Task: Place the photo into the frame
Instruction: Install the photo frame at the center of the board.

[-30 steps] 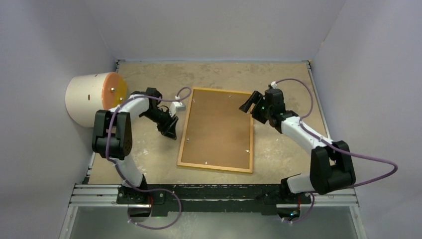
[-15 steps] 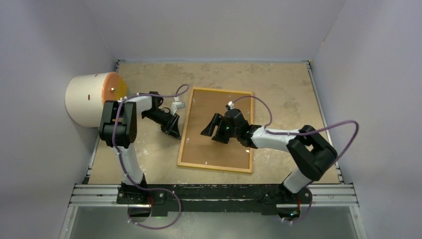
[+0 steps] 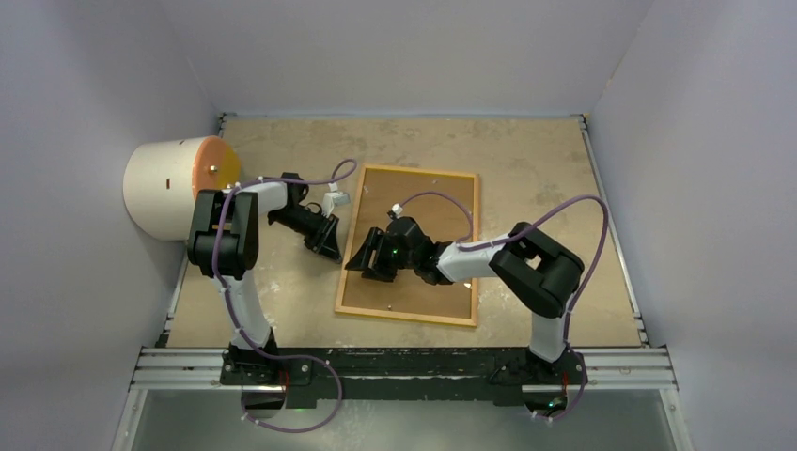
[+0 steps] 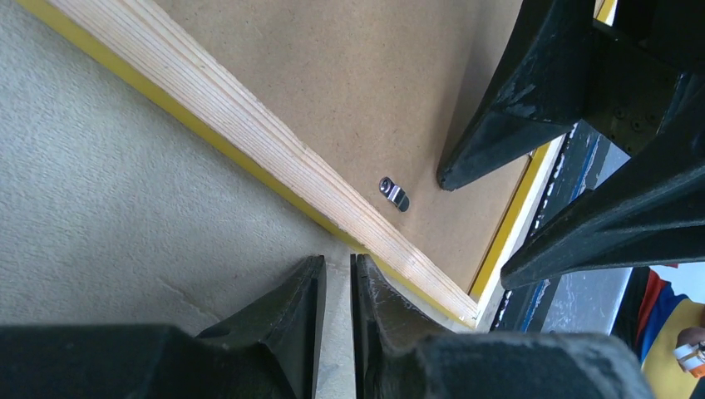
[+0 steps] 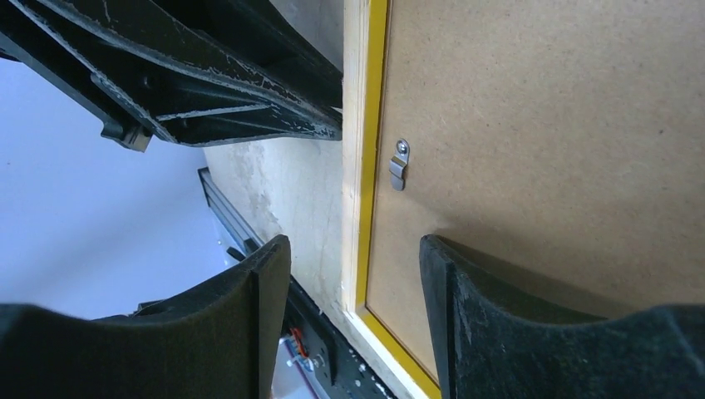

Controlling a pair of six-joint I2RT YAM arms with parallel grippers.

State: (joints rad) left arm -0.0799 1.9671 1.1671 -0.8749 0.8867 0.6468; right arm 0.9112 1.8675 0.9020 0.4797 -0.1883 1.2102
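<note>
Right tool (image 3: 368, 263) now over frame (image 3: 411, 312) edge.

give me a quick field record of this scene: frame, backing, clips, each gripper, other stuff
frame: lies face down on the table, wood back up
backing board: brown, sits inside the frame
clip: small metal tab on the board beside the frame's left rail
left gripper: beside the frame's left rail, fingers nearly together, nothing between them
right gripper: open, over the board near the left rail
photo: not visible
other: cream cylinder with orange end, far left
</note>
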